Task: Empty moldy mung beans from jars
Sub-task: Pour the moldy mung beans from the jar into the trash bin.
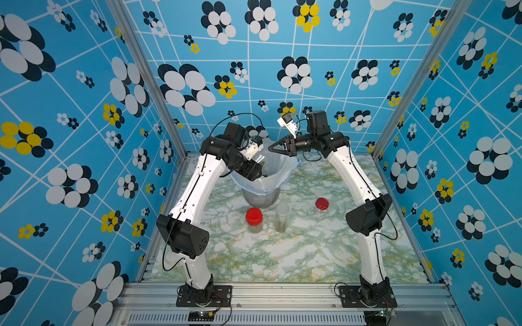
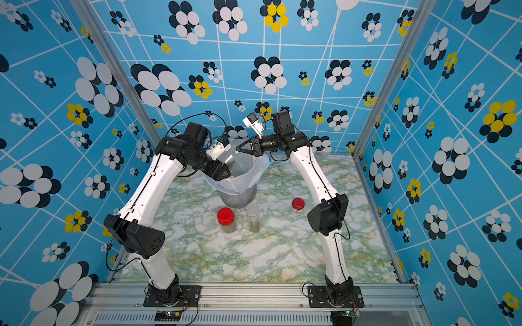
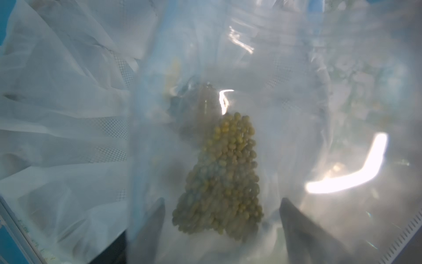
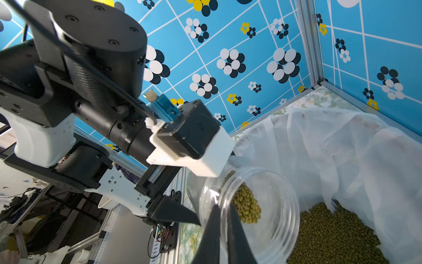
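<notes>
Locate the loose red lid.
In both top views the loose red lid lies flat on the tabletop on the robot's right side, between the tall lidless jar and the right arm's elbow, near the lined bucket.

A short lidless jar point(image 4: 274, 187) hangs tilted over the far bucket point(image 1: 261, 197), with olive mung beans point(image 4: 247, 205) clumped inside. Nearer, a red-lidded jar point(image 1: 254, 220) stands upright, with a taller lidless jar point(image 1: 282, 217) just right of it.

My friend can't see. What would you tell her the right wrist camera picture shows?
The left gripper holds a clear jar tipped over a white bag, with a clump of green mung beans inside it. A heap of beans lies in the bag. The right gripper, shut, points at the jar's mouth.
</notes>
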